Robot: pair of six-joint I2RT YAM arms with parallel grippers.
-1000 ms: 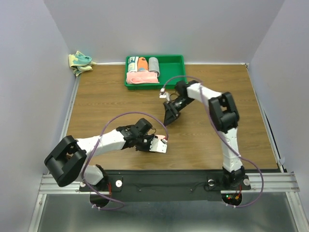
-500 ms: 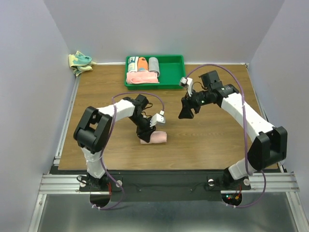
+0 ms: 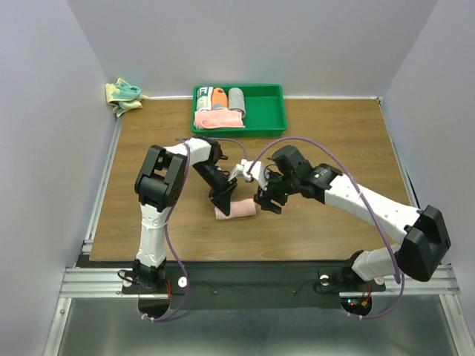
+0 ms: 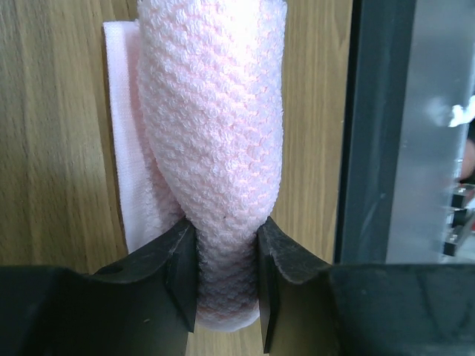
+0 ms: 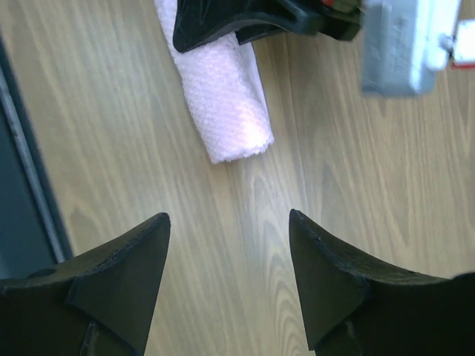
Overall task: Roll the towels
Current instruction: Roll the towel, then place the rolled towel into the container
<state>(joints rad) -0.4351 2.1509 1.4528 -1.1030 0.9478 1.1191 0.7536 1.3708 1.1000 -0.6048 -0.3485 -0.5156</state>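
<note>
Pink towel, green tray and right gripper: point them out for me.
pink towel (image 4: 215,148), left wrist view, middle of the roll.
green tray (image 3: 263,110), top view, bare floor.
right gripper (image 5: 226,216), right wrist view, midway between fingertips.

We class this as a robotics lab test cell: plain pale walls (image 3: 245,44) box in wood-grain surface (image 3: 334,141); 2 arms (image 3: 371,208) bolted to alu. rail (image 3: 89,280).

No legible text, number or brand anywhere. Faint marks on grey block (image 5: 404,44) at upper right of the right wrist view, too blurred to read. Possible print on white-and-green roll (image 3: 202,98) at left end of tray (image 3: 263,111), upper middle of the top view, too small to make out.
</note>
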